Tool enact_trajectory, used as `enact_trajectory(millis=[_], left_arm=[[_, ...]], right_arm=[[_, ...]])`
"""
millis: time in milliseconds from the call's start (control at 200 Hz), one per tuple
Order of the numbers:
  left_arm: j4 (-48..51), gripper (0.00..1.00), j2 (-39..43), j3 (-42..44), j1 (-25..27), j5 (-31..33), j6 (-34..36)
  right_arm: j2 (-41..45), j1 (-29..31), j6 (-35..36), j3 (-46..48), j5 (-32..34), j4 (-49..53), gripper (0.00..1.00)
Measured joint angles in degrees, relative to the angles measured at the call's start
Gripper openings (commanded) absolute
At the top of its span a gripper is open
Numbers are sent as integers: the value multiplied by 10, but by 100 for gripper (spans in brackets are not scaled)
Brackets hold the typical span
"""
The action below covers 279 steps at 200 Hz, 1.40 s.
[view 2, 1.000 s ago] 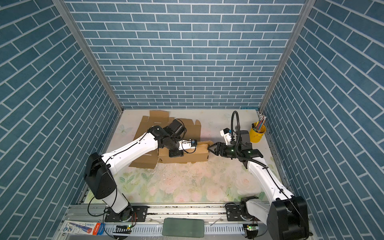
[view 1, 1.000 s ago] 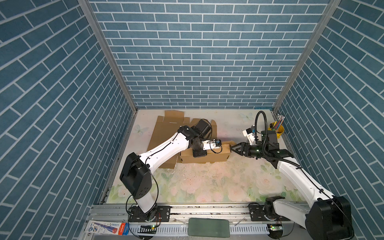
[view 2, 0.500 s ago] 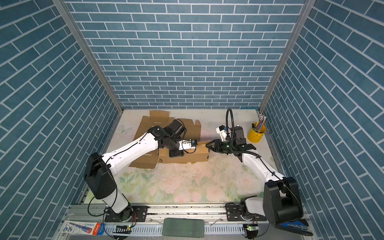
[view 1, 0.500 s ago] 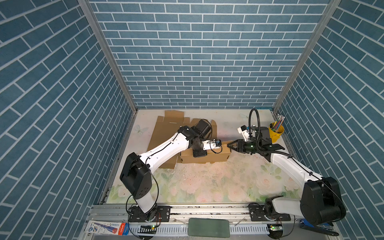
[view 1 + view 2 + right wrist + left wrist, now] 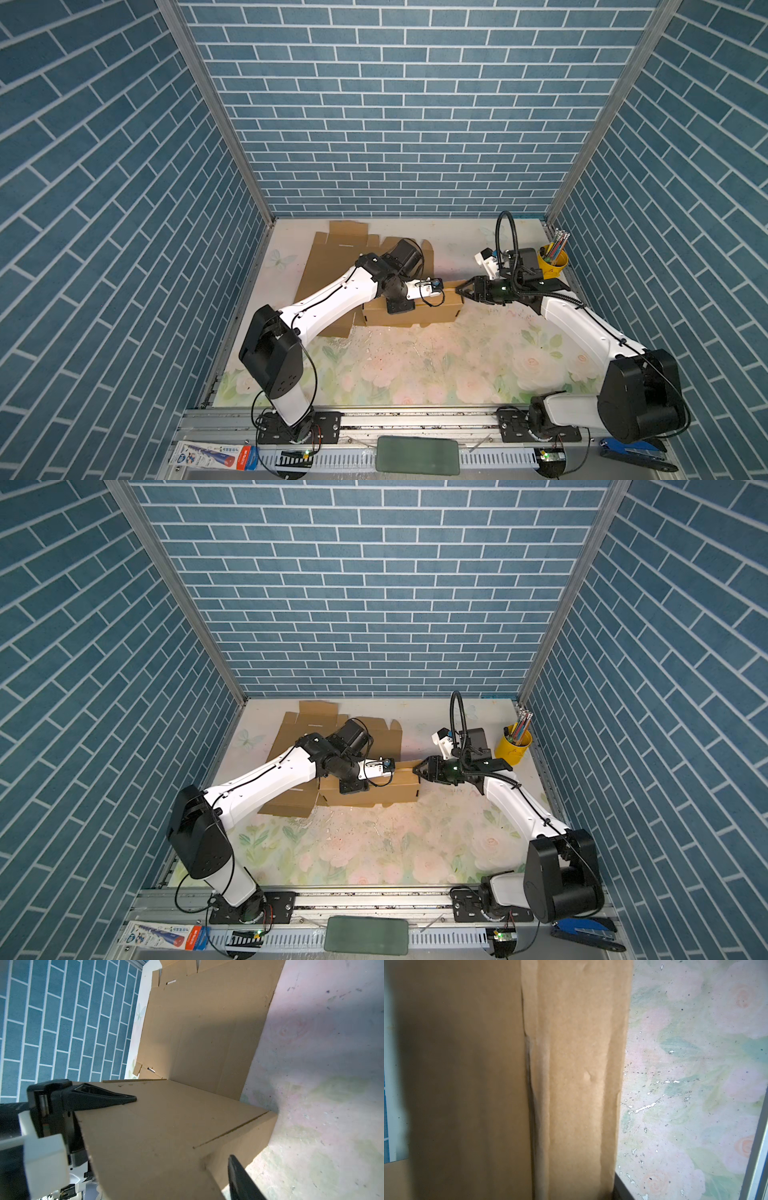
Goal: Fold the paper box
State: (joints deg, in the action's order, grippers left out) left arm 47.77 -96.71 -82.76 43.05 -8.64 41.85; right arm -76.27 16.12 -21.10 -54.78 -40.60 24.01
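The paper box is brown cardboard. Its flat sheet (image 5: 328, 266) lies at the back left, and one long wall (image 5: 415, 313) (image 5: 374, 796) is folded up along the front. My left gripper (image 5: 401, 306) (image 5: 353, 786) comes down over that wall and is shut on it. In the left wrist view cardboard (image 5: 571, 1084) fills the jaws and only one dark finger (image 5: 619, 1188) shows. My right gripper (image 5: 460, 289) (image 5: 417, 769) is at the wall's right end, open, its fingers spread around the end flap (image 5: 239, 1132). Both right fingers show in the right wrist view.
A yellow cup of pencils (image 5: 552, 259) (image 5: 515, 742) stands at the back right, just behind my right arm. Blue brick walls close in three sides of the floral tabletop (image 5: 415, 365). A dark pad (image 5: 417, 455) lies on the front rail.
My right gripper has moved left up to the right end of the box wall and its jaws have shifted. The left arm and the box have stayed still.
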Motion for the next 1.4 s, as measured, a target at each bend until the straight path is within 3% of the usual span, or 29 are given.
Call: enact_trajectory(millis=[305, 480, 645, 820, 1030, 1145, 1395], left_arm=[[-5, 31, 0, 1, 0, 0, 2], [-5, 31, 0, 1, 0, 0, 3], [-5, 31, -3, -3, 0, 0, 5], [-5, 31, -3, -3, 0, -1, 6], [-5, 31, -4, -4, 0, -1, 6], [-8, 31, -4, -4, 0, -2, 6], [-7, 31, -8, -8, 0, -5, 6]], right_arm=[[-9, 23, 159, -173, 125, 200, 57], [-47, 47, 196, -205, 158, 251, 58], [-70, 55, 202, -205, 172, 272, 44], [-70, 59, 201, -209, 181, 279, 36], [-80, 67, 200, -228, 197, 287, 12], [-81, 73, 194, -233, 193, 291, 3], [-81, 76, 126, -234, 187, 287, 0]])
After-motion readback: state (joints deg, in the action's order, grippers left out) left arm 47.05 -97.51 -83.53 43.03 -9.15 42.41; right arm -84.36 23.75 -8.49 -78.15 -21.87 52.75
